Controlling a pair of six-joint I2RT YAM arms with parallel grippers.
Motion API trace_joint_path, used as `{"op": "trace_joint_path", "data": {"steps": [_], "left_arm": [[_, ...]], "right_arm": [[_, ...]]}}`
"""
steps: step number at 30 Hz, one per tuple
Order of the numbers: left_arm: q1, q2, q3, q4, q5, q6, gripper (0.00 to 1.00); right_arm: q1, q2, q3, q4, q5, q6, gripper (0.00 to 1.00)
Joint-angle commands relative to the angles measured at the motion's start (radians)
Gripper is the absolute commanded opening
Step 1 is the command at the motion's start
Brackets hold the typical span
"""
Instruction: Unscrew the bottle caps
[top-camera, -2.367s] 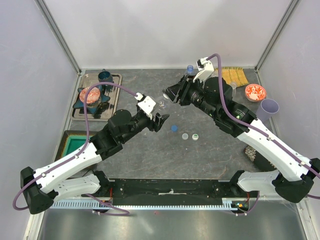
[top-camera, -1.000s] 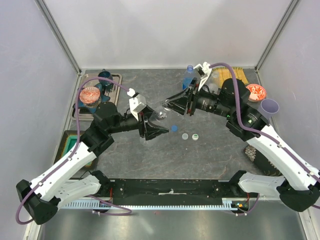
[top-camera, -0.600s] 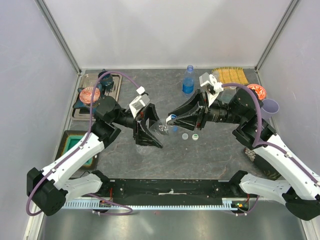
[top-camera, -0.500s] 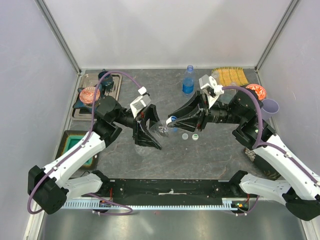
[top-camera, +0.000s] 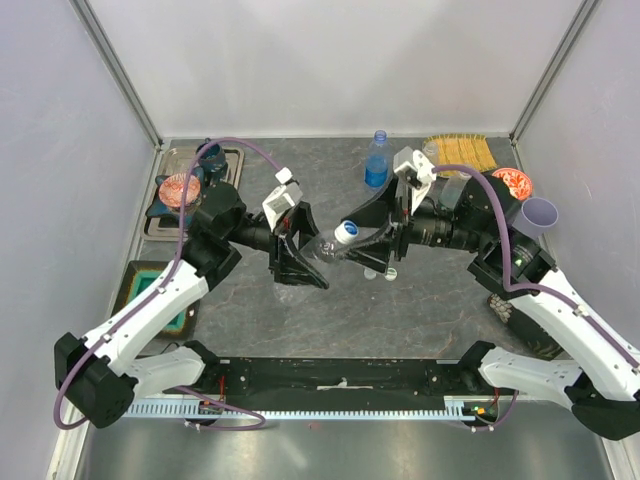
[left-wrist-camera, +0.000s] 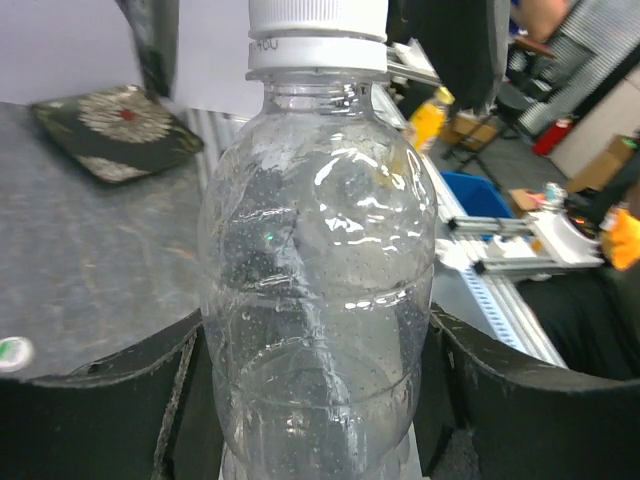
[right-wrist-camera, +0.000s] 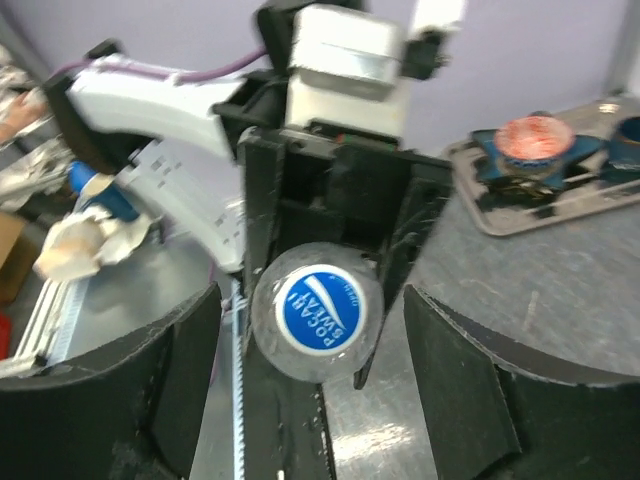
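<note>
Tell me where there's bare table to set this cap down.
Bare table lies near centre, before the base rail; also the far strip between tray and blue-labelled bottle. Crowded: far right, around yellow mat, red bowl, lilac cup.

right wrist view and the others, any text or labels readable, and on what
"POCARI SWEAT": on the blue top of the cap of the clear bottle, upside down in the right wrist view.
Print on the cap's white rim, left wrist view: too blurred.
Label of the blue-labelled bottle: too small.
</note>
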Motion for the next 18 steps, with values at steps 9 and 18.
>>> {"op": "trace_joint_path", "data": {"steps": [9,18], "left_arm": [[-0.015,-0.074,0.093,-0.386,-0.446,0.409,0.33],[-0.216,-0.148,0.018,-0.342,-1.174,0.599,0.38]], "right_arm": [[0.002,0.071,0.326,-0.164,0.490,0.135,0.95],[0.003,0.111,0.267,-0.178,0.699,0.334,0.91]]}}
